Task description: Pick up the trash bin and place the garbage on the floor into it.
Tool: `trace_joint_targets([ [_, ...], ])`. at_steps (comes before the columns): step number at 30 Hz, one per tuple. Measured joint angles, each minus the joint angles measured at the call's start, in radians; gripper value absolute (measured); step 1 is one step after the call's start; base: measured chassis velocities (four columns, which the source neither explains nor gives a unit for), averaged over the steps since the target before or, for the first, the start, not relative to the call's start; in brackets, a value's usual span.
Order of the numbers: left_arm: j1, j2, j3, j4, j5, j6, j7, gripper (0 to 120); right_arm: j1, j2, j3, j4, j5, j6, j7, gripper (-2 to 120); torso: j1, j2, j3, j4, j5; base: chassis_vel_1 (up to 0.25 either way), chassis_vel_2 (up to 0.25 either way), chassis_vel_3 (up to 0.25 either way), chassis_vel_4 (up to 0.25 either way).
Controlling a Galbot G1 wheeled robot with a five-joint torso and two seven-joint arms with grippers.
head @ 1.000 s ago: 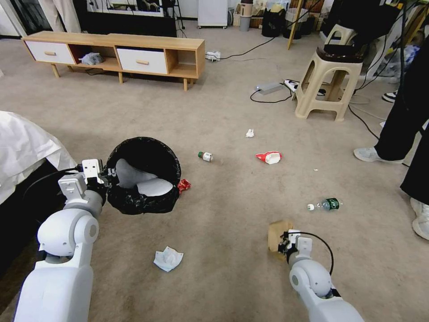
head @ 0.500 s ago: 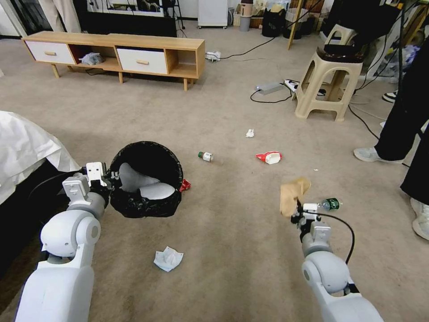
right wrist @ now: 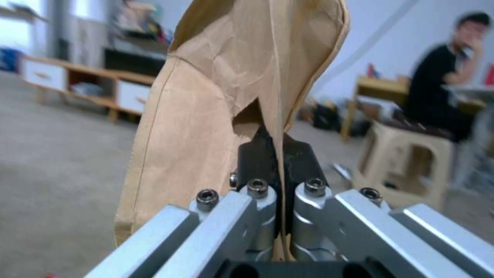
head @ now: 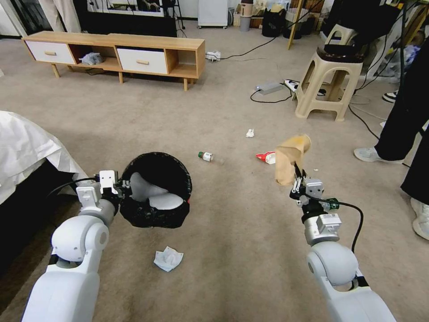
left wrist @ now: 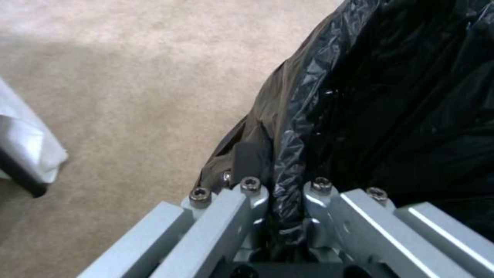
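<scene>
Head view: floor [head: 223, 250] of beige carpet; trash bin [head: 156, 190] at near left, black liner over its rim, left gripper [head: 121, 185] clamped on that rim. Right gripper [head: 298, 184] at near right, jaws closed on a crumpled brown paper bag [head: 288, 158] raised clear of the carpet. Small bottle [head: 205, 156] and white wad [head: 250, 133] lie farther off.

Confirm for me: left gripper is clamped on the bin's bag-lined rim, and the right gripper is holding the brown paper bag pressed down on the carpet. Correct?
Not quite. The left gripper is indeed shut on the trash bin at its rim, but the right gripper holds the brown paper bag raised in the air, well above the floor, not pressed on it. The head view shows this.
</scene>
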Motion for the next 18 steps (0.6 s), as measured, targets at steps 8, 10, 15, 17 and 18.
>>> trace_joint_targets([
  [8,-0.026,0.019,0.064,0.033,-0.022,-0.004,0.019,0,0.008,-0.032,-0.017,0.008,0.054,0.136,-0.151,0,0.000,0.000,0.000,0.0001,0.0001,0.000,0.000,0.000,0.000],
  [10,-0.033,0.021,0.079,0.039,-0.027,-0.006,0.023,0,0.008,-0.041,-0.021,0.009,0.068,0.154,-0.185,0,0.000,0.000,0.000,0.0000,0.0000,0.000,0.000,0.000,0.000],
  [15,-0.064,0.022,0.132,0.060,-0.063,-0.012,0.036,0,0.008,-0.057,-0.024,0.008,0.090,0.212,-0.292,0,0.000,0.000,0.000,0.0000,0.0001,0.000,0.000,0.000,0.000],
  [17,-0.069,0.022,0.143,0.062,-0.072,-0.013,0.038,0,0.007,-0.060,-0.024,0.008,0.091,0.220,-0.306,0,0.000,0.000,0.000,0.0000,0.0001,0.000,0.000,0.000,0.000],
  [18,-0.076,0.022,0.157,0.064,-0.085,-0.015,0.040,0,0.006,-0.062,-0.024,0.007,0.092,0.226,-0.322,0,0.000,0.000,0.000,0.0000,0.0001,0.000,0.000,0.000,0.000],
])
